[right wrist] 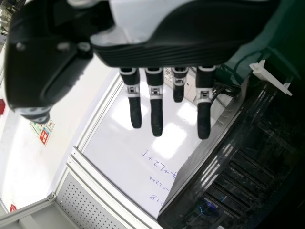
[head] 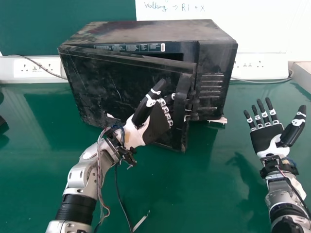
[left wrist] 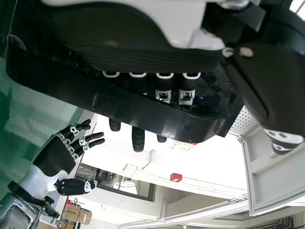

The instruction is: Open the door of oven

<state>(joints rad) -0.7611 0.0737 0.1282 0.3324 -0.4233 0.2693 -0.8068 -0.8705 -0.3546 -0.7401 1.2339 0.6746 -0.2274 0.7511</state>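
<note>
Left hand (head: 158,124) nearly straight, fingers behind handle (head: 180,111), thumb off, no grip. Oven (head: 216,58) just past it, door (head: 114,80) ajar. Pull in an arc, fingers hooked deep, or they'll slip. Right hand (head: 266,139) open, well apart.

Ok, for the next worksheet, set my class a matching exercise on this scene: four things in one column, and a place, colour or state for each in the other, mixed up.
Things
1. Left hand
2. Right hand
3. Oven door
4. Table

Places, colours and states
A. Ajar, with a gap between it and the oven body
B. Fingers reaching through behind the door's handle
C. Green
D. Out to the right of the oven, fingers straight, holding nothing

Right pairs: 1-B, 2-D, 3-A, 4-C
</note>
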